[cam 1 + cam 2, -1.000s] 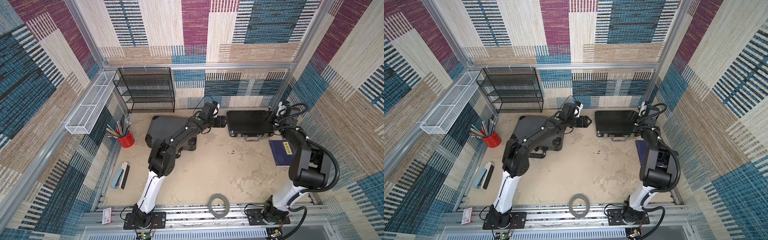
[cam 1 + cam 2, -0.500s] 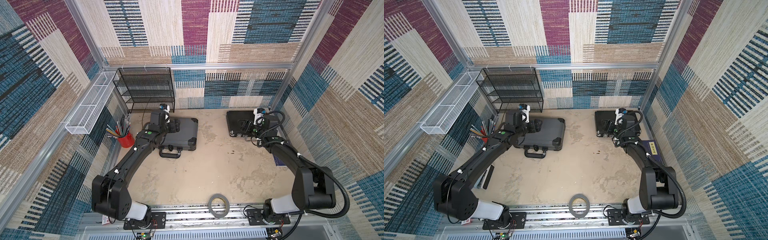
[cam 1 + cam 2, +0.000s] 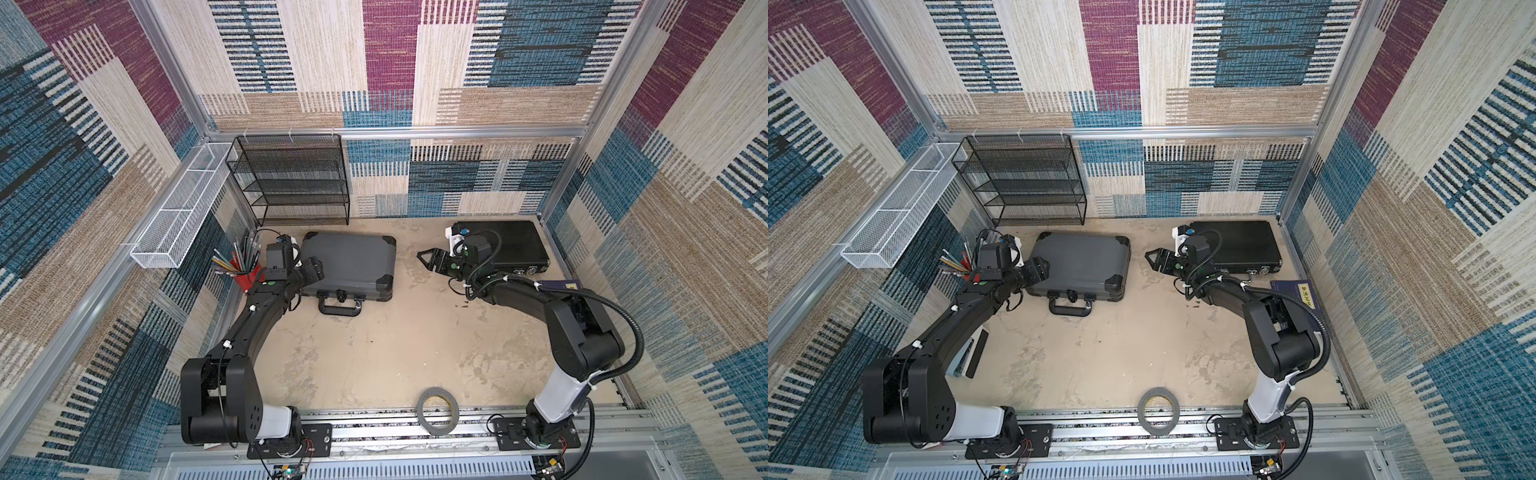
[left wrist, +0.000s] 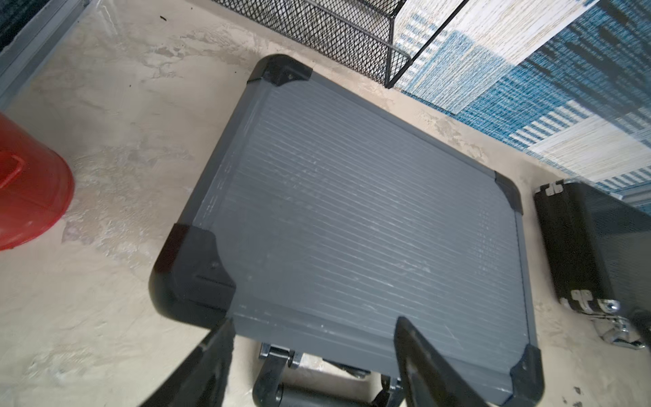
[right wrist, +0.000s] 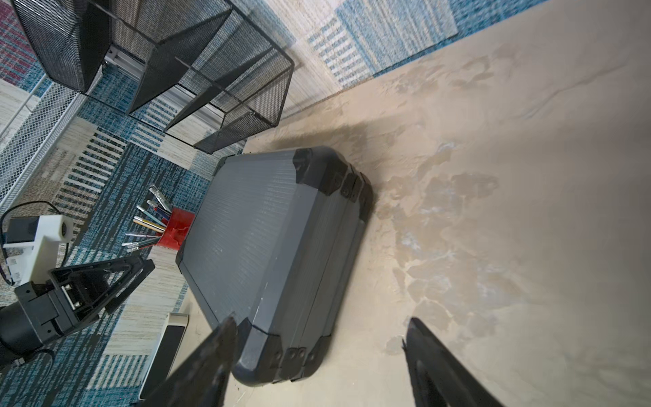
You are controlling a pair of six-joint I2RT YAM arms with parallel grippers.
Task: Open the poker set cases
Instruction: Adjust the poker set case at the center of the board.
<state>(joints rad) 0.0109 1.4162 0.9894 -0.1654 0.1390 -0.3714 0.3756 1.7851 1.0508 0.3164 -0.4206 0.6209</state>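
Both poker set cases lie flat and closed at the back of the table. The grey case (image 3: 353, 259) (image 3: 1084, 259) (image 4: 352, 229) (image 5: 253, 229) has black corners and a black handle (image 3: 338, 307) facing the front. My left gripper (image 3: 313, 268) (image 3: 1039, 268) (image 4: 313, 322) hovers open and empty over its front left part, near the handle. The slim black case (image 3: 515, 245) (image 3: 1241, 245) (image 4: 599, 246) lies to the right. My right gripper (image 3: 428, 259) (image 3: 1154, 259) (image 5: 320, 322) hangs open and empty over the gap between the cases, pointing at the grey one.
A black mesh shelf (image 3: 291, 178) stands behind the grey case, with a white wire basket (image 3: 183, 208) on the left wall. A red cup of pencils (image 3: 249, 278) sits by the left arm. A dark blue book (image 3: 1296, 293) lies far right, a tape roll (image 3: 438, 409) at the front.
My left arm has swung from the middle back to the grey case's left side. My right gripper has moved left off the black case into the gap.
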